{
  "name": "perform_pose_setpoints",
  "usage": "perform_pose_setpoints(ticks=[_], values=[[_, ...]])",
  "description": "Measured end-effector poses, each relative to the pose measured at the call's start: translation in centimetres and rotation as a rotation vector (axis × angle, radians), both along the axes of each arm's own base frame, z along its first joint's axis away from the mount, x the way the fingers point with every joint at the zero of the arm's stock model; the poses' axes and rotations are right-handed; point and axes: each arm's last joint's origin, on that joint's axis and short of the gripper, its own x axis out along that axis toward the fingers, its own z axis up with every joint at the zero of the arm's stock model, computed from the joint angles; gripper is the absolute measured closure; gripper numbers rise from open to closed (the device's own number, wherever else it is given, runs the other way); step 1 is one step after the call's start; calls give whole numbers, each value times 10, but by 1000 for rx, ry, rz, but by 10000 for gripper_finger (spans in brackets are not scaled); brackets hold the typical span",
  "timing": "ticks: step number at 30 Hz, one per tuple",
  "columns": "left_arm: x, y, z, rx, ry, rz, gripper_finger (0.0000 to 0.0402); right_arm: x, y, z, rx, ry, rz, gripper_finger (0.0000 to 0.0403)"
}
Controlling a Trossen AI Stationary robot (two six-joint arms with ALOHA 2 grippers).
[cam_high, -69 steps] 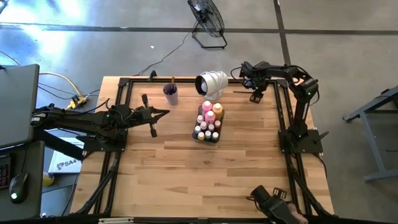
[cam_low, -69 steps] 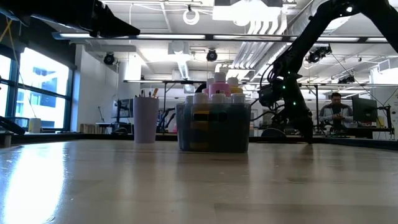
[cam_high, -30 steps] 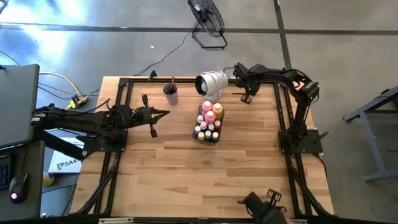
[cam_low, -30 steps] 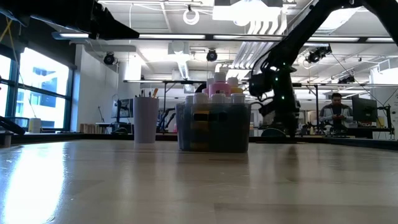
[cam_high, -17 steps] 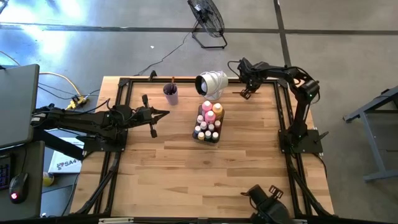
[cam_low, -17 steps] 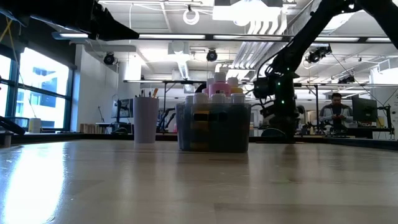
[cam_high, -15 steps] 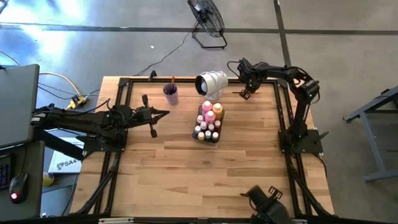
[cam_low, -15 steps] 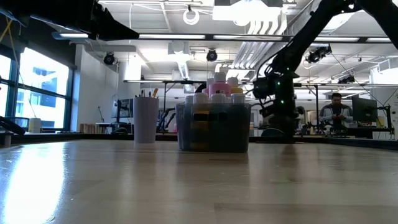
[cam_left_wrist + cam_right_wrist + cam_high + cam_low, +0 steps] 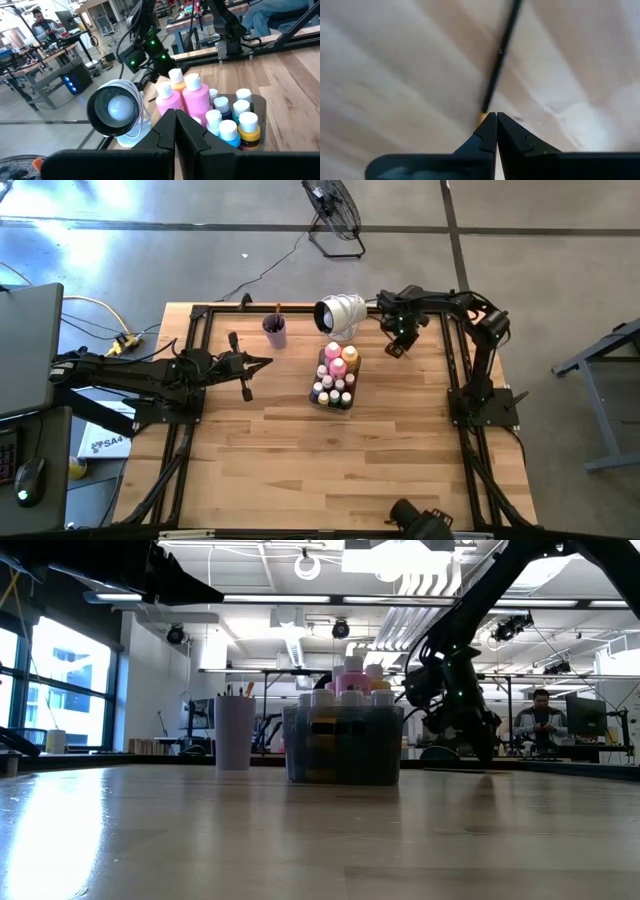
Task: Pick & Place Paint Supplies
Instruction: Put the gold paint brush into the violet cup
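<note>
- Thin dark-handled paintbrush (image 9: 499, 60) is held just over the light wooden table (image 9: 300, 450), its ferrule end in the closed tips of the right gripper (image 9: 492, 119).
- Left gripper (image 9: 175, 117), likewise closed but empty, hovers well apart from the clear grey tray (image 9: 333, 399) of paint bottles (image 9: 334, 359).

Overhead ceiling strip lights (image 9: 400, 585) shone bright; glare washed the light wooden bench (image 9: 120, 840) near the window. The right wrist view was motion-blurred, the thin dark paintbrush (image 9: 499, 60) smeared.
</note>
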Motion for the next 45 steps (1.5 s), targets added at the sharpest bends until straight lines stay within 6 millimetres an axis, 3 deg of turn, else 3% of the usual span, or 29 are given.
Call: perform_pose_setpoints(ticks=[8, 15, 23, 34, 37, 41, 45], values=[[0, 0, -1, 0, 8, 0, 401, 26, 31, 3, 83, -46, 63, 401], [0, 0, -1, 0, 16, 0, 401, 28, 47, 29, 31, -56, 33, 401], [0, 0, -1, 0, 16, 0, 401, 24, 41, 37, -33, -74, 23, 401], [0, 0, -4, 0, 39, 0, 401, 0, 12, 36, -28, -119, -109, 400], [0, 0, -4, 0, 39, 0, 401, -5, 13, 35, 8, -171, -135, 400], [0, 0, -4, 0, 39, 0, 401, -16, 33, 30, 48, -264, -146, 400], [0, 0, -4, 0, 39, 1, 401, -31, 70, 28, -23, -331, -189, 400]])
